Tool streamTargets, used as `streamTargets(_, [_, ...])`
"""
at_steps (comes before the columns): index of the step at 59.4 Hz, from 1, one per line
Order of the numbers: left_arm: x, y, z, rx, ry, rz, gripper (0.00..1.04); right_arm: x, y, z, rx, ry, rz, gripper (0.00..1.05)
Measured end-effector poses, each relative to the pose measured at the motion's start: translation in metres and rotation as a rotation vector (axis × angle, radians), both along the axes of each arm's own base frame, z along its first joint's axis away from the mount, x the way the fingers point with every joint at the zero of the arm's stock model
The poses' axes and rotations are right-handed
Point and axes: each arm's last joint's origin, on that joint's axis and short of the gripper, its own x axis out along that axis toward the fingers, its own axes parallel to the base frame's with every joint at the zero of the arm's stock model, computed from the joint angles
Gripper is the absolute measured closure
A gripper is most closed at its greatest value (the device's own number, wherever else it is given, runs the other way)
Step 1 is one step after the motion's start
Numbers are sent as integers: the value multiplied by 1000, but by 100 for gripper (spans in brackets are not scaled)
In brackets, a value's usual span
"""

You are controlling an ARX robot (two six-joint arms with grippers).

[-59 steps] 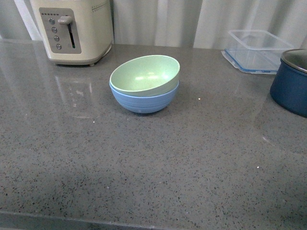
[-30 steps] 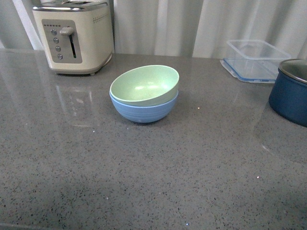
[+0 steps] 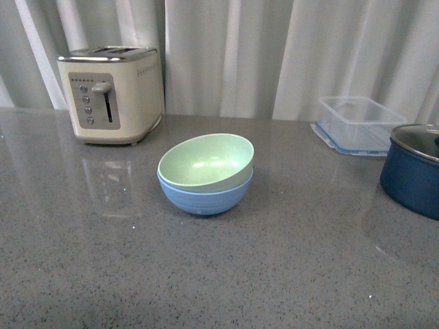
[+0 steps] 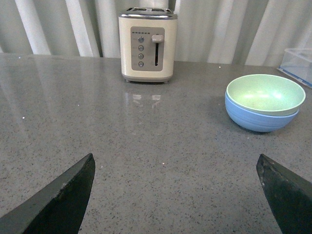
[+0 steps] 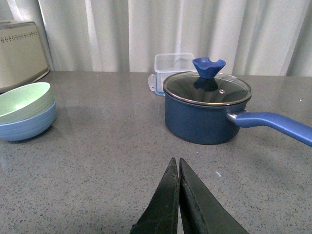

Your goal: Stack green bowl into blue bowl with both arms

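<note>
the green bowl (image 3: 206,161) sits nested inside the blue bowl (image 3: 206,195), slightly tilted, on the grey counter (image 3: 226,274), in front of the toaster (image 3: 111,94) and well apart from both grippers. neither arm appears in the front view. the left gripper (image 4: 178,195) is held low over the counter, aimed toward the toaster, fingers (image 4: 63,195) spread wide with nothing between them; the stacked bowls lie ahead and off to one side. the right gripper (image 5: 178,200) is also held low over bare counter, fingers (image 5: 163,204) pressed together and gripping nothing, pointing toward the navy pot (image 5: 207,114) with its glass lid. a clear container (image 3: 360,123) stands behind the pot.
</note>
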Motion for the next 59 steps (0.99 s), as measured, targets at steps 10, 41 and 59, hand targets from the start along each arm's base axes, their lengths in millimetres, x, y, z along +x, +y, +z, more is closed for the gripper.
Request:
streamTargets(10, [0, 0, 0, 0, 1, 0, 7, 0, 0, 0, -1, 4, 0, 94])
streamTargets(41, [0, 0, 0, 0, 0, 0, 7, 0, 0, 0, 0, 3, 0, 9])
streamTargets(59, [0, 0, 0, 0, 0, 0, 7, 0, 0, 0, 0, 3, 0, 10])
